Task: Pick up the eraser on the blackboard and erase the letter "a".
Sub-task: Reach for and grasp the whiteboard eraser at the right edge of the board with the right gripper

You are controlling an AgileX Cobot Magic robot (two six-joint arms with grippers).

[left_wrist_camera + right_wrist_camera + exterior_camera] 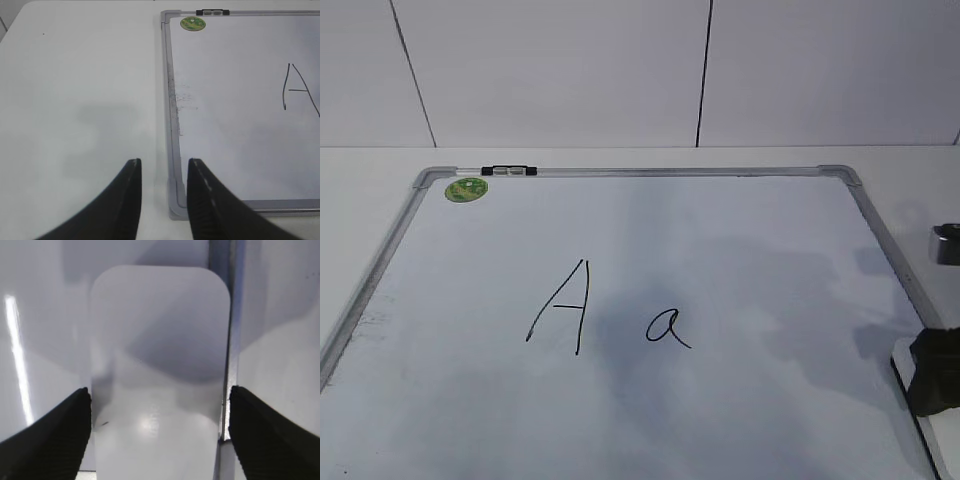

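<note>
My right gripper (pixel 160 405), fingers spread, straddles the eraser (pixel 160 340) lying at the blackboard's (pixel 720 250) near right edge. The letter "a" (pixel 667 327) sits mid-board. My left gripper (pixel 164 172) hovers part-open.

Probably lab: bare white table (pixel 620 158), plain panelled wall (pixel 560 70).

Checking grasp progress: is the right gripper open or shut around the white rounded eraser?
Open: right gripper fingers flank the white rounded plastic eraser, gaps showing either side.
</note>
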